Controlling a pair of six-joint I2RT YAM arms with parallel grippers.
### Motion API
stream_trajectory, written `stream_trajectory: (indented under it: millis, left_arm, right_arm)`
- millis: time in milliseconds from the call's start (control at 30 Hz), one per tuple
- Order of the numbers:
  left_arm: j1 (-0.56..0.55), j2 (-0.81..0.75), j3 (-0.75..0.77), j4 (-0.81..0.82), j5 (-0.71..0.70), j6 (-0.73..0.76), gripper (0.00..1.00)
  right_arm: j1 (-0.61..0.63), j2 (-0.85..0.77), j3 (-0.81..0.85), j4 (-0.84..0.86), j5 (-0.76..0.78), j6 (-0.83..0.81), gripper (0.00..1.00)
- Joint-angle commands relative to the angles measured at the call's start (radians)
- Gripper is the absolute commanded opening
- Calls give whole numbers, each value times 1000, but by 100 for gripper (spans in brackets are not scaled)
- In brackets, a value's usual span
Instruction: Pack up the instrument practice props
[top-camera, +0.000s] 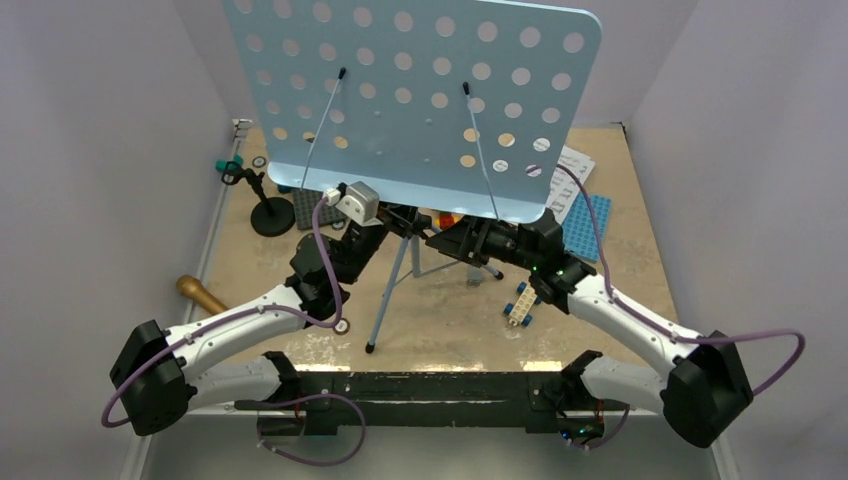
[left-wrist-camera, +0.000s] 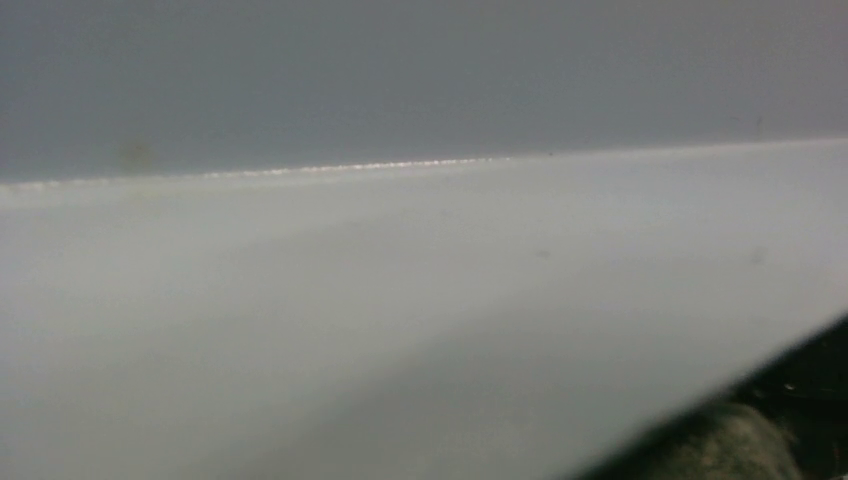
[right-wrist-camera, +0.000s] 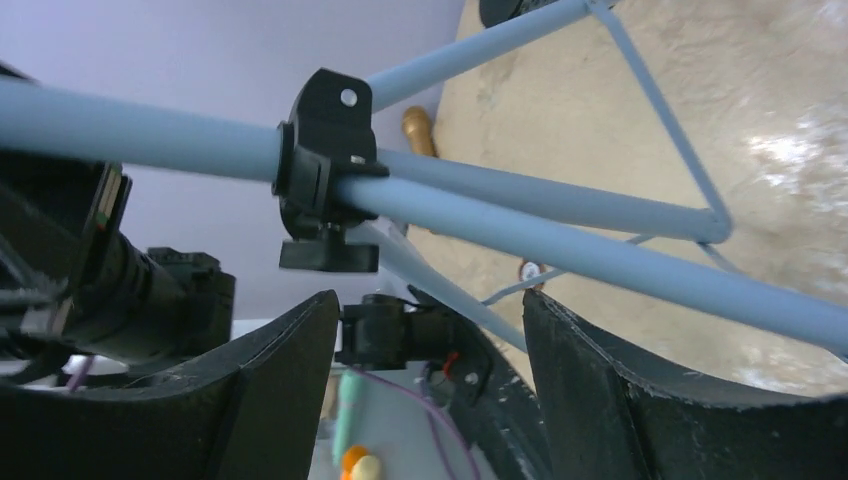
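Light-blue metal: the music stand is upright mid-table, with its holed tray leaning toward 12 o'clock and its tripod feet reaching toward 6.
Table: tan and mottled; all the props are out on it, none packed yet.
Right gripper: spread wide with nothing between the fingers. The stand's pole and its black collar cross just beyond the tips.
Left gripper: tucked under the tray near the top of the pole. I cannot tell whether it clamps anything.
Other props: the microphone lies at 8 o'clock, the mic stand is at 10, and the pages are at 2, half under the tray.
Risk, tipping: the stand looks top-heavy. A sideways nudge from the right fingers on the pole could tip it over, likely toward 10 o'clock onto the mic stand.
Risk, sliding: if the collar is loosened with the tray unsupported, the upper tube may drop suddenly.
Risk, sweeping: folding the legs could knock the brick at 5 o'clock.
Hidden: the left wrist view is only a pale blur with a dark corner.
Cut off: the tray covers much of the far table and most of the pages.
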Motion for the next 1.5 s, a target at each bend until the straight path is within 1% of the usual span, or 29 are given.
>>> stream_trajectory:
  millis: [0, 100, 167, 300, 333, 400, 500, 567, 667, 733, 767, 800, 867, 967, 1033, 1067, 1100, 1167, 1233, 1267, 1300, 1333, 1400, 1467]
  left_arm:
    - [-23, 22, -66, -160, -19, -39, 0]
    - [-28, 16, -76, -159, -20, -21, 0]
    - [-29, 11, -87, -154, -23, -16, 0]
    - [-32, 7, -108, -143, -23, -20, 0]
    - [-33, 5, -111, -141, -25, -21, 0]
    - [-35, 0, -119, -140, -26, -22, 0]
    - [-36, -3, -125, -140, -32, -19, 0]
    - [-36, -7, -128, -140, -30, -18, 0]
    - [-37, -7, -129, -140, -25, -20, 0]
    - [-37, -5, -130, -140, -23, -24, 0]
    - [-38, -5, -130, -140, -23, -26, 0]
    - [-39, -3, -130, -140, -21, -27, 0]
    - [-39, -3, -129, -144, -18, -28, 0]
    - [-41, 2, -130, -149, -17, -26, 0]
    - [-40, 6, -132, -149, -17, -27, 0]
    - [-40, 8, -134, -149, -17, -28, 0]
    - [-41, 9, -134, -148, -17, -28, 0]
    - [-40, 12, -133, -145, -22, -29, 0]
    - [-40, 7, -131, -143, -34, -31, 0]
    - [-40, 4, -129, -143, -40, -31, 0]
    - [-40, -2, -125, -148, -43, -31, 0]
    - [-41, -8, -120, -154, -43, -30, 3]
    - [-40, -15, -109, -165, -46, -32, 11]
    - [-40, -24, -97, -177, -42, -36, 22]
  right_arm:
    - [-9, 92, 87, 150, -195, 163, 71]
    - [-11, 126, 90, 202, -235, 212, 68]
    - [-8, 137, 80, 249, -241, 242, 65]
    - [-10, 157, 89, 285, -242, 282, 61]
    - [-11, 161, 88, 312, -241, 298, 61]
    - [-11, 163, 82, 350, -239, 322, 64]
    - [-11, 159, 86, 350, -227, 329, 68]
    - [-11, 162, 99, 331, -223, 323, 67]
    - [-11, 179, 131, 287, -220, 307, 58]
    - [-11, 193, 147, 278, -220, 299, 48]
    - [-11, 198, 157, 273, -220, 285, 40]
    - [-11, 199, 172, 257, -219, 261, 35]
    - [-4, 185, 211, 162, -212, 177, 29]
    - [4, 155, 261, 18, -188, 23, 23]
    - [8, 130, 296, -101, -140, -93, 19]
    - [9, 120, 304, -147, -120, -147, 18]
    - [9, 110, 310, -180, -107, -187, 20]
    - [9, 91, 312, -229, -102, -238, 37]
    - [7, 59, 293, -257, -62, -267, 57]
    - [6, 39, 284, -270, -45, -283, 61]
    - [5, 20, 276, -282, -27, -299, 64]
    - [4, -2, 270, -297, -11, -314, 66]
    - [2, -28, 263, -321, 15, -345, 68]
    - [1, -45, 262, -341, 34, -375, 69]
